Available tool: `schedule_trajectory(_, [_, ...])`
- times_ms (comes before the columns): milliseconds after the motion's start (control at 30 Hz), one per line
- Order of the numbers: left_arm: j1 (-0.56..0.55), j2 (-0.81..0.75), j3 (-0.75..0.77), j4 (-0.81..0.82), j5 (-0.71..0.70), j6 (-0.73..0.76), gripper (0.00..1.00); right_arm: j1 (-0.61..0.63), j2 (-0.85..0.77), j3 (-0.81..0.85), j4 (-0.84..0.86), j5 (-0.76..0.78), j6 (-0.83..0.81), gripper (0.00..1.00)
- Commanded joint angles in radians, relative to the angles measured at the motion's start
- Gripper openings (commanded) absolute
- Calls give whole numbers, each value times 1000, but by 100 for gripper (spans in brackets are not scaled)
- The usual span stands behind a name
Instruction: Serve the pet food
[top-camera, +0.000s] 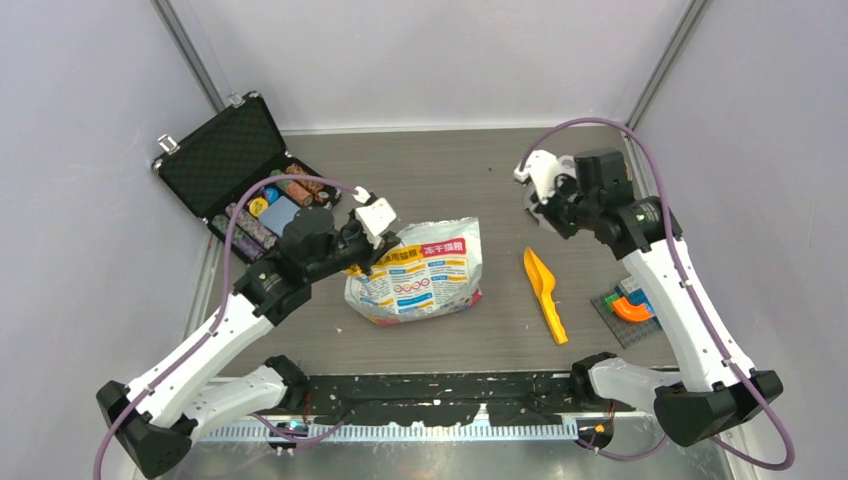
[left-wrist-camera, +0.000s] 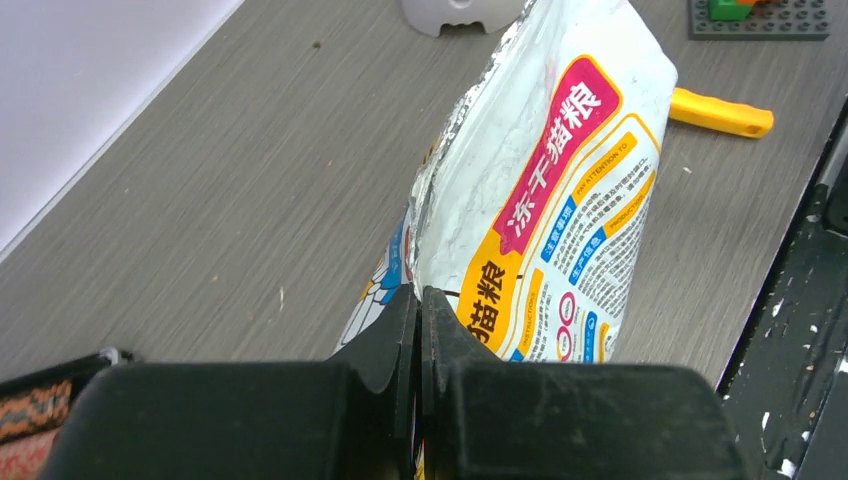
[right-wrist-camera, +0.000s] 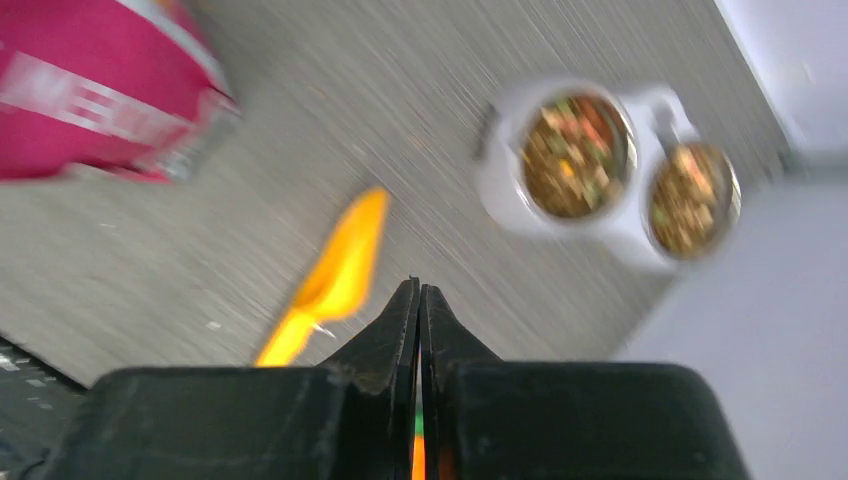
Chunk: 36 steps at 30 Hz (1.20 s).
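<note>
The pet food (right-wrist-camera: 575, 155) fills both cups of a white double bowl (right-wrist-camera: 610, 225), blurred in the right wrist view; the second cup of kibble (right-wrist-camera: 693, 200) sits beside the first. In the top view my right arm hides the bowl. The bowl's base (left-wrist-camera: 460, 15) shows in the left wrist view. The printed foil bag (top-camera: 420, 270) lies mid-table. My left gripper (top-camera: 362, 255) is shut on the bag's left edge (left-wrist-camera: 540, 190). My right gripper (top-camera: 545, 208) is shut and empty above the table, its fingertips (right-wrist-camera: 405, 300) near a yellow scoop (right-wrist-camera: 335, 270).
The yellow scoop (top-camera: 543, 290) lies right of the bag. An open black case of poker chips (top-camera: 265, 215) stands at the back left. A grey brick plate with coloured bricks (top-camera: 630, 305) sits at the right. Walls close in on three sides.
</note>
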Motion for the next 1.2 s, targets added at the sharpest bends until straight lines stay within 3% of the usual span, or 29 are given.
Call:
schedule_trajectory(0, [52, -58, 13, -107, -142, 44, 0, -63, -39, 23, -76, 317, -18, 5])
schedule_trajectory(67, [53, -54, 21, -101, -106, 45, 0, -63, -68, 21, -39, 278, -16, 5])
schedule_trajectory(133, [53, -46, 35, -95, -67, 48, 0, -63, -116, 1, 57, 241, 11, 15])
schedule_trajectory(167, [52, -40, 39, -88, -46, 48, 0, -63, -137, -10, 91, 135, 17, 31])
schedule_trajectory(200, [52, -36, 42, -79, -22, 51, 0, -63, -174, -32, 150, 57, 15, 37])
schedule_trajectory(300, [52, -12, 66, -75, 46, 61, 0, -60, -221, -87, 264, -371, 15, 65])
schedule_trajectory(367, [51, 8, 90, -96, 97, 78, 0, -40, -212, -106, 317, -574, 6, 75])
schedule_trajectory(500, [43, 34, 123, -123, 168, 84, 0, 55, -130, -75, 330, -680, -45, 83])
schedule_trajectory(833, [30, -23, 79, -89, 182, 98, 0, 274, 234, 195, 181, -609, -166, 86])
schedule_trajectory(967, [30, -19, 82, -105, 160, 90, 0, 326, 383, 325, 95, -570, -192, 82])
schedule_trajectory(1100, [30, -23, 75, -108, 134, 79, 0, 370, 476, 392, 21, -574, -235, 75])
schedule_trajectory(1133, [29, -27, 70, -106, 123, 77, 0, 378, 493, 394, 16, -573, -240, 66])
schedule_trajectory(1167, [29, -31, 63, -103, 112, 77, 0, 382, 499, 395, 6, -571, -240, 47])
